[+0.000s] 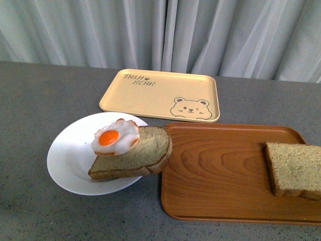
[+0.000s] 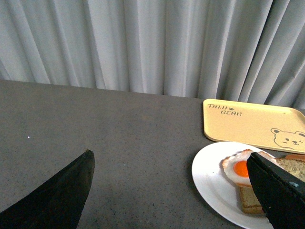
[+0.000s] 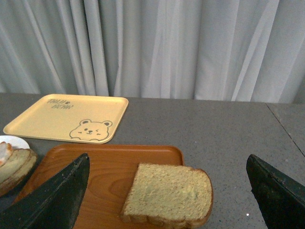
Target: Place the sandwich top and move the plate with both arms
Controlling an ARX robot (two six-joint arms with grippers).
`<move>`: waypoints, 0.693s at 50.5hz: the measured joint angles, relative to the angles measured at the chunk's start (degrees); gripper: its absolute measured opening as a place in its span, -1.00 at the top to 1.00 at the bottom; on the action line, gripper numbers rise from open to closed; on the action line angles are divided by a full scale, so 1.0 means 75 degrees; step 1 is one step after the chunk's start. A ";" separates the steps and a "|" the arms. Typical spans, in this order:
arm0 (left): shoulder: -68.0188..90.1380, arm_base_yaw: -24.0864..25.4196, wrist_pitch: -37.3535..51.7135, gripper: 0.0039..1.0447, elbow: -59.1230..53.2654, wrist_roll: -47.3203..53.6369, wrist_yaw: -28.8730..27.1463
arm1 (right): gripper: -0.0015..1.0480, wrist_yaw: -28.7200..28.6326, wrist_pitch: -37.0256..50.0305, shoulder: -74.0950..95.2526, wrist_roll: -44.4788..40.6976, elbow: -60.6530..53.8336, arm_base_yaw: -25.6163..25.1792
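**While nothing is yet gripped: approach notes**

Since the right pincer (image 3: 167, 156) stands released and faces the sandwich top (image 3: 167, 193), my judgement: descend square, close lightly across the crusts. Left pincer (image 2: 169, 155) is likewise released, near the plate (image 2: 209, 176). Wooden tray (image 1: 215, 175) holds only that slice, at its right end. Plate carries the egg-topped slice (image 1: 140, 153), overhanging its rim. Yellow bear tray (image 1: 150, 93) holds nothing.

Round white plate (image 1: 65, 165) left; brown wooden tray (image 1: 215, 170) right — perhaps touching — bearing the bare bread slice (image 1: 293, 168); yellow bear tray (image 1: 150, 95) behind.
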 joint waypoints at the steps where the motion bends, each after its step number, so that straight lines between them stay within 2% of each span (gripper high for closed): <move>1: 0.0000 0.0000 0.0000 -0.83 0.0000 0.0000 0.0000 | -0.82 0.0000 0.0000 0.0000 0.0000 0.0000 0.0000; 12: 0.0000 0.0000 0.0000 -0.83 0.0000 0.0000 0.0000 | -0.82 0.0029 -0.0012 0.0012 0.0020 0.0006 0.0009; 15: 0.0000 0.0000 0.0000 -0.83 0.0000 0.0000 -0.0003 | -0.82 0.0804 -0.1151 0.0842 0.0621 0.0475 -0.0038; 17: -0.0003 0.0000 0.0000 -0.83 0.0000 0.0003 0.0003 | -0.82 0.0933 -0.1189 0.2092 0.1052 0.0813 -0.0478; 21: 0.0000 0.0000 0.0000 -0.83 0.0000 0.0000 0.0000 | -0.82 0.0326 0.0408 0.4692 0.1559 0.1160 -0.1550; 27: 0.0000 0.0000 0.0000 -0.83 0.0000 0.0003 0.0000 | -0.82 -0.0589 0.2702 0.7991 0.2215 0.1722 -0.2477; 30: -0.0003 0.0000 0.0000 -0.83 0.0000 0.0003 0.0000 | -0.82 -0.0822 0.3564 0.9550 0.2457 0.2110 -0.2646; 35: -0.0003 0.0000 0.0000 -0.83 0.0000 0.0003 0.0000 | -0.82 -0.0950 0.4310 1.1383 0.2699 0.2699 -0.2600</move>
